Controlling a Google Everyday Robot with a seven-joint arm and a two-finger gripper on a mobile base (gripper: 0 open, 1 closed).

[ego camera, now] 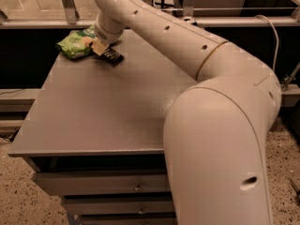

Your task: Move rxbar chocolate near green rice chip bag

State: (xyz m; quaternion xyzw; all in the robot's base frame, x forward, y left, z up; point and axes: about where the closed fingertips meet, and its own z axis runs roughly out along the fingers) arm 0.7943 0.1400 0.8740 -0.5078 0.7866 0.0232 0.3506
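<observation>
The rxbar chocolate (111, 56), a small black wrapper bar, is at the far left part of the grey table (108, 111), low at the table surface. My gripper (100, 47) is opening at its left end, reaching in from the long white arm (187, 46). The green rice chip bag (75, 44) lies on the table just left of the gripper, close to the far left corner. The bar sits a short way right of the bag. The gripper hides part of the bag's right edge.
The arm's large white elbow (220, 149) fills the right foreground and hides the table's right side. A railing (56, 22) runs behind the table's far edge. Drawers (103, 186) sit under the front edge.
</observation>
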